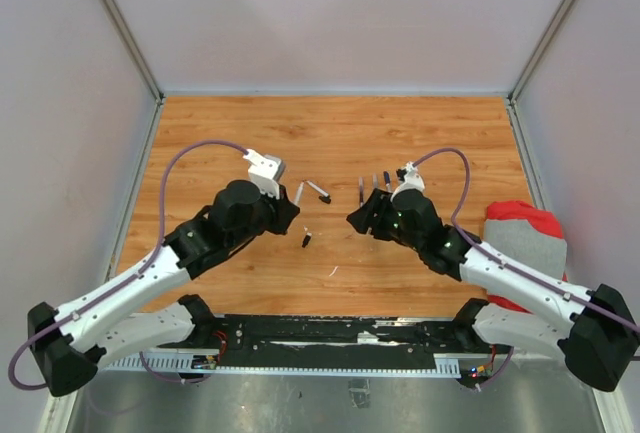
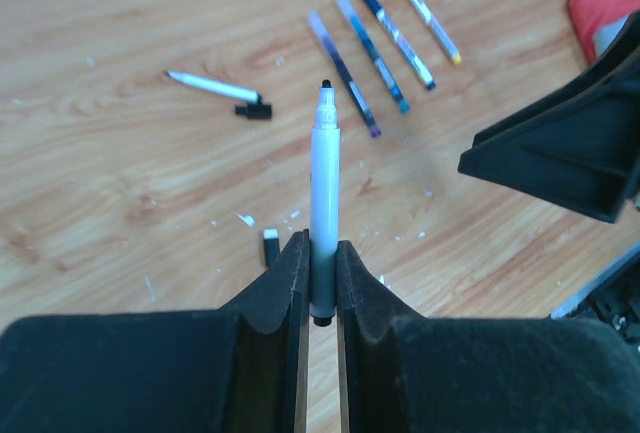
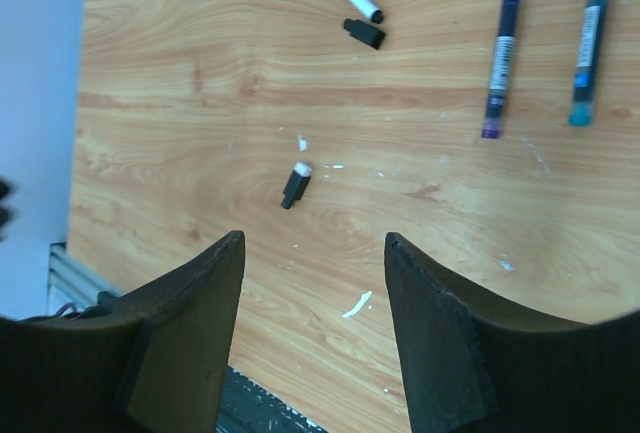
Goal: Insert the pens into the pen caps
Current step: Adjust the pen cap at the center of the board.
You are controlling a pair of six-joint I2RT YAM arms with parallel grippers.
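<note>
Your left gripper (image 2: 320, 256) is clenched on a grey pen (image 2: 325, 178), tip pointing away, while your right gripper (image 3: 313, 243) hangs spread apart, grasping nothing, over what looks like a black cap (image 3: 295, 185) on the table (image 3: 200, 73).

Place: a robotics lab test cell.
Enclosure: plain pale wall panels (image 1: 330, 13) in grey metal frame posts (image 1: 120, 23) close three sides of the orange wood-grain tabletop (image 1: 330, 133).
Rig: white-and-black left robot arm (image 1: 130, 288) and right robot arm (image 1: 520, 278), mounted on a black base rail (image 1: 330, 333) along the tabletop's near edge.
Wiring: purple cables (image 1: 190, 153) loop to the wrists.
</note>
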